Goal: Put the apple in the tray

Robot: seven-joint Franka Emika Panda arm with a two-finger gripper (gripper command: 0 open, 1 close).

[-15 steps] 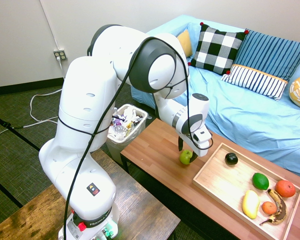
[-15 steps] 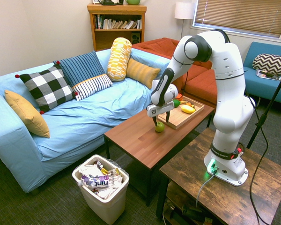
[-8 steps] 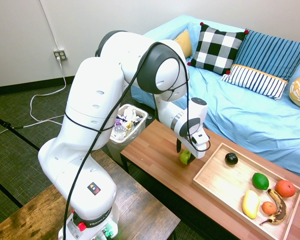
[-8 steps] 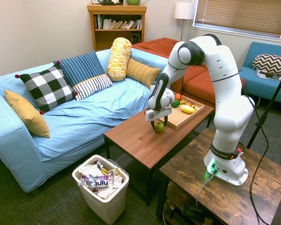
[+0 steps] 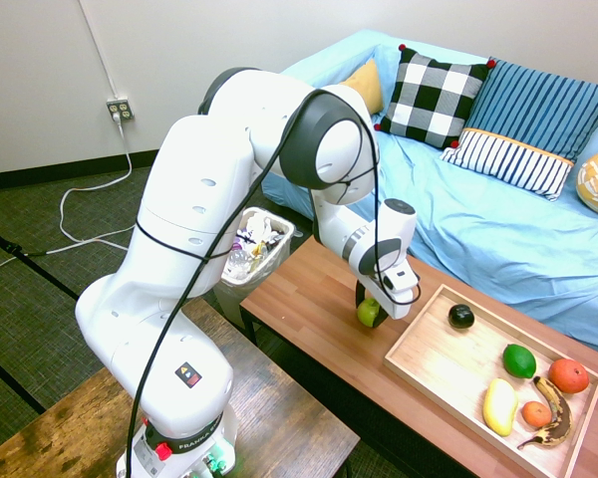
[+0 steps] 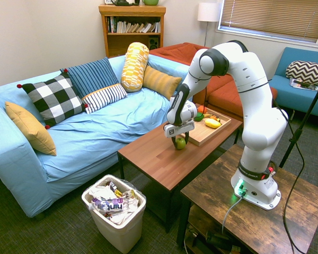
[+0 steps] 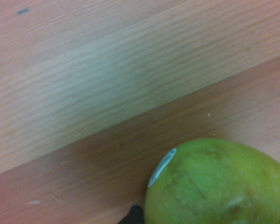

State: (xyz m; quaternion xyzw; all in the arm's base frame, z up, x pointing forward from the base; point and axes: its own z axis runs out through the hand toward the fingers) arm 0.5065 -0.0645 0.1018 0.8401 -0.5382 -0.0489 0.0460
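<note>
One apple (image 5: 369,312) sits on the brown bench (image 5: 309,299), just beside the tray (image 5: 429,363) but not in it. A moment ago the fingers (image 5: 371,310) hung above it; now they have come down on both sides of it. From the other side, the fingers (image 6: 180,141) hug the apple (image 6: 180,143), though a firm pinch is hard to tell. Up close, the apple (image 7: 219,184) rests on the wood

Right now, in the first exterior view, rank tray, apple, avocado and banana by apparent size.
1. tray, by far the largest.
2. banana, long and dark.
3. apple and avocado: look about alike; the gripper partly hides the apple, so I won't rank them.
</note>
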